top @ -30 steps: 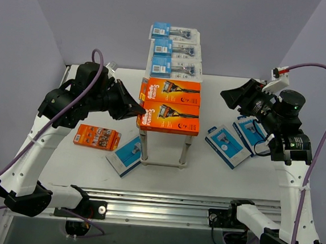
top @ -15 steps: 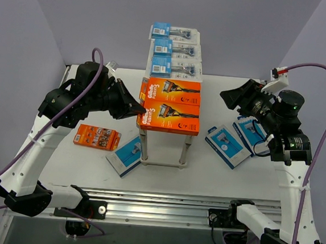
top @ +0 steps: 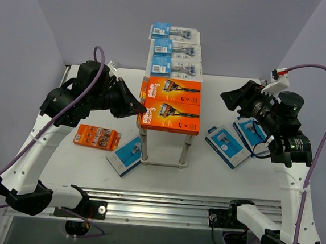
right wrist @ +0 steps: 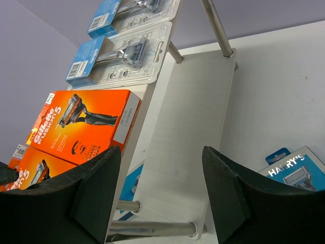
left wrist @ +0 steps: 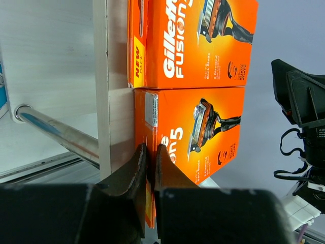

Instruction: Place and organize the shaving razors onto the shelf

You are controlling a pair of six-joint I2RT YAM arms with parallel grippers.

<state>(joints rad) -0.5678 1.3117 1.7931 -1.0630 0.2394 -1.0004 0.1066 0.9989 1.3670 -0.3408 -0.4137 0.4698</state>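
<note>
Two flat orange razor boxes lie side by side on the shelf top, below three clear blister packs with blue cards. My left gripper is shut on the left edge of the nearer orange box. The left wrist view shows its fingers pinching that box at the pale shelf edge, with the other orange box beyond. My right gripper hangs open and holds nothing, to the right of the shelf. Its wrist view shows its open fingers framing the lower tier.
Two blue-and-white boxes lie on the table right of the shelf, under my right arm. Another one lies by the shelf's left front leg. A small orange pack lies further left.
</note>
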